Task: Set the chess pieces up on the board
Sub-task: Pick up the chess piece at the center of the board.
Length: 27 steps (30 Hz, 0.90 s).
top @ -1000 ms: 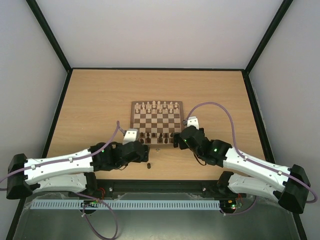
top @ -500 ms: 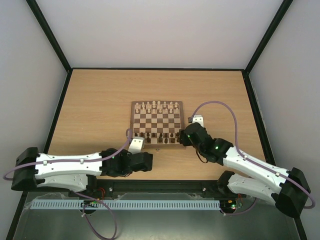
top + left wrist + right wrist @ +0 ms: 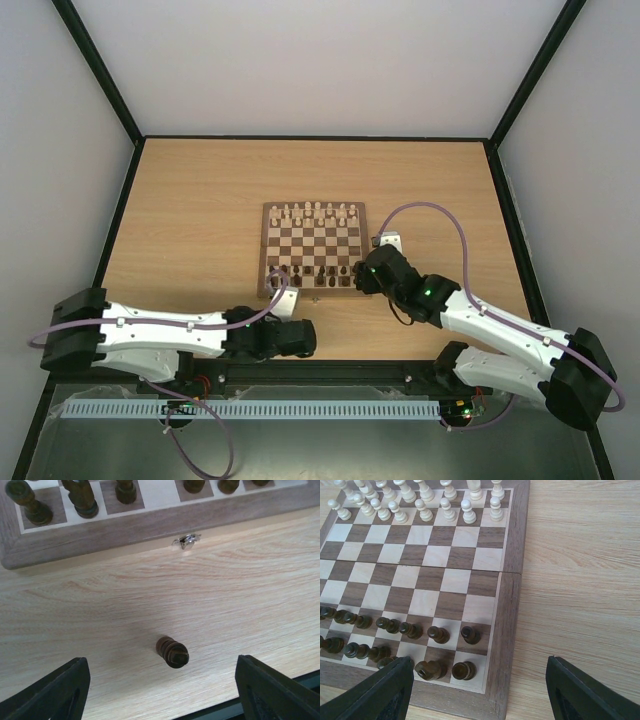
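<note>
One dark chess piece (image 3: 172, 652) stands alone on the bare table in front of the board (image 3: 125, 527). My left gripper (image 3: 162, 692) is open, its fingers (image 3: 50, 695) wide on either side of that piece and touching nothing. From above, the left gripper (image 3: 297, 335) covers the piece. Dark chess pieces (image 3: 410, 630) fill the two near rows of the board (image 3: 507, 610), with a rook (image 3: 464, 670) in the corner square and a knight (image 3: 430, 670) beside it. My right gripper (image 3: 480, 692) hangs open and holds nothing over the board's near right corner (image 3: 358, 275).
Cream-white pieces (image 3: 420, 502) line the board's far rows (image 3: 313, 212). A small metal clasp (image 3: 186, 540) sticks out of the board's near side. The table's black front edge (image 3: 280, 682) lies just in front of the lone piece. Purple cables loop over both arms.
My left arm swung from the board's near left corner back toward the table's front edge, ending over the lone dark piece. My right gripper stayed by the near right corner.
</note>
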Available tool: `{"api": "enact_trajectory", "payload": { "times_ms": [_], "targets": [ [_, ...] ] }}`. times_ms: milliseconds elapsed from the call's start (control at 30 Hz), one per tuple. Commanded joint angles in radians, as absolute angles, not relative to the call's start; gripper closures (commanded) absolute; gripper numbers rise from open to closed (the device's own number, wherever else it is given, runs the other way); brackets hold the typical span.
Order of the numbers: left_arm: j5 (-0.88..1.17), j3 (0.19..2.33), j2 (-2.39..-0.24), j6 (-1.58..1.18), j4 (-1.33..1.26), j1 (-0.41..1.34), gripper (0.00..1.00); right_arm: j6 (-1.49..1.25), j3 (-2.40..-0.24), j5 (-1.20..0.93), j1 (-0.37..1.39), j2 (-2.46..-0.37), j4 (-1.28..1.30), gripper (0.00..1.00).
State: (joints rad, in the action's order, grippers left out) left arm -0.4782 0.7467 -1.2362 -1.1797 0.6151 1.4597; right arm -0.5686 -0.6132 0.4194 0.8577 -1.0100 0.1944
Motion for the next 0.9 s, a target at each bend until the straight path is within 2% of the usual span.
{"api": "enact_trajectory", "payload": {
  "times_ms": [0, 400, 667, 867],
  "targets": [
    [-0.480, 0.759, -1.296, -1.194, 0.594, 1.475, 0.21, -0.566, -0.615, 0.422, 0.856, -1.009, 0.190, 0.27],
    [-0.469, 0.779, -1.392, -1.176, 0.543, 1.476, 0.52, -0.568, -0.610, 0.414, 0.856, -0.995, 0.192, 0.27],
    [-0.467, 0.768, -1.403, -1.190, 0.537, 1.481, 0.54, -0.567, -0.610, 0.406, 0.856, -0.989, 0.190, 0.27],
    [-0.475, 0.773, -1.418, -1.192, 0.536, 1.482, 0.59, -0.567, -0.608, 0.408, 0.856, -0.989, 0.190, 0.27]
  ]
}}
